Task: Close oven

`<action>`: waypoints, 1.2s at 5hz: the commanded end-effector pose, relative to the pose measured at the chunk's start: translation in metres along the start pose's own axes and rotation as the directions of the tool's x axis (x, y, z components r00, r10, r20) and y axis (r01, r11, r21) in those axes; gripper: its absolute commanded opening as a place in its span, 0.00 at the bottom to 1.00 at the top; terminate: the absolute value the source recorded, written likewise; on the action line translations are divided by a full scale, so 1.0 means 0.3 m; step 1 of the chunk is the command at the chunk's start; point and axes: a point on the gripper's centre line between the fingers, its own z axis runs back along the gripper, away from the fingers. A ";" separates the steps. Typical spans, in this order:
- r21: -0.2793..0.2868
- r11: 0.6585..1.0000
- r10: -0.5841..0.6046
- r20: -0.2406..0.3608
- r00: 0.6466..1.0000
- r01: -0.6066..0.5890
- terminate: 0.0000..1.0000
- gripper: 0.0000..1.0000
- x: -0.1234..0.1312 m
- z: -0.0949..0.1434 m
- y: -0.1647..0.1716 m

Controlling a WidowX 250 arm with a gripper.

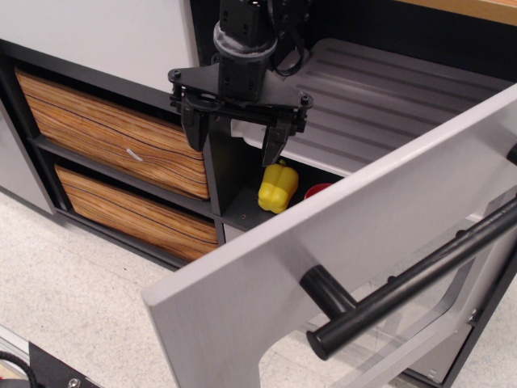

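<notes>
The oven has a black interior and a grey ribbed tray (380, 89) at the upper right. Its large light-grey door (307, 250) hangs open, tilted toward the camera at the lower right, with a clear window and a long black bar handle (412, 279). My black gripper (233, 136) is open and empty. It hangs above the oven's left front edge, to the left of the tray and well above the door's left end. A yellow toy pepper (278, 187) lies in the dark space just below the right finger.
Two wood-grain drawer fronts (113, 133) are stacked at the left in a black frame. A red object (317, 191) peeks out beside the pepper. Speckled floor (73, 299) spreads at the lower left. A white panel (105, 32) is at the upper left.
</notes>
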 end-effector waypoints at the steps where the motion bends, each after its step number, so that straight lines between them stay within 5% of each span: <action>1: 0.000 1.000 0.000 0.000 1.000 0.000 0.00 1.00 0.000 0.000 0.000; 3: -0.109 0.974 0.192 -0.057 0.980 -0.197 0.00 1.00 -0.086 0.175 -0.073; 6: -0.157 0.912 0.361 -0.134 0.923 -0.379 0.00 1.00 -0.152 0.437 -0.189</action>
